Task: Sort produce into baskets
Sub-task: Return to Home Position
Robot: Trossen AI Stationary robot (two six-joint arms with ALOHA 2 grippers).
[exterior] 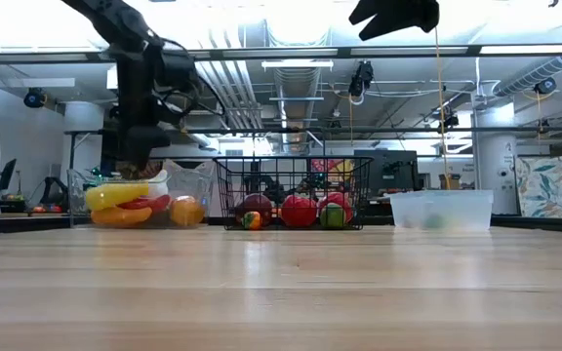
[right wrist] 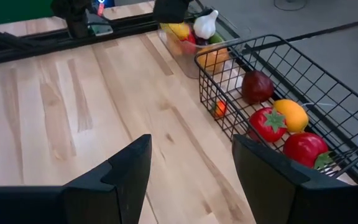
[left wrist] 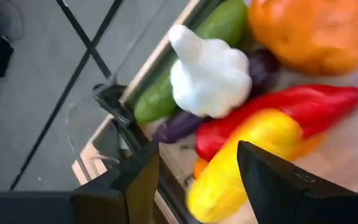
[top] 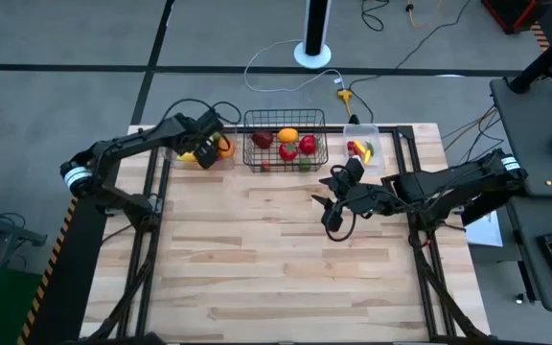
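At the far left a clear bin holds a pile of produce. On top of it lies white garlic, resting on a green cucumber, a purple eggplant, a red pepper, a yellow piece and an orange. My left gripper hangs open just above this pile, and nothing is between its fingers. My right gripper hovers open over the table's middle right, high above the wood. The black wire basket holds tomatoes, an orange and other red pieces.
A smaller clear bin with a few pieces stands at the far right, beside the wire basket. The wooden table top stretches bare toward the near edge. Cables and a white stand lie beyond the far edge.
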